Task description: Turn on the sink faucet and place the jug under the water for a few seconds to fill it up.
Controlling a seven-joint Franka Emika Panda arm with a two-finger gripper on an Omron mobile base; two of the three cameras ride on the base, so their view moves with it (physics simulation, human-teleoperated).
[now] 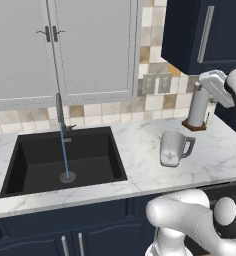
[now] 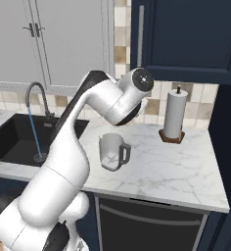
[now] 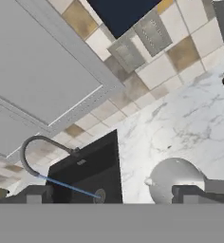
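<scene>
The sink faucet (image 1: 59, 107) stands behind the black sink (image 1: 110, 150), and a thin blue stream of water (image 1: 65, 152) falls from its spout to the round drain (image 1: 67, 176). The pale grey jug (image 1: 174, 147) stands upright on the marble counter right of the sink, its handle to the right; the right base view shows the jug (image 2: 112, 152) too. My gripper (image 3: 111, 197) is open, high above the counter and apart from the jug (image 3: 173, 178), with nothing between its fingers. One fingertip (image 3: 190, 192) overlaps the jug in the hand view.
A white paper-towel roll (image 1: 197, 107) on a brown stand sits at the back right, close to my arm. Wall outlets (image 1: 157, 83) are set in the tiled backsplash. Dark upper cabinets (image 2: 186, 34) hang over the right counter, and bare marble (image 2: 176, 166) lies right of the jug.
</scene>
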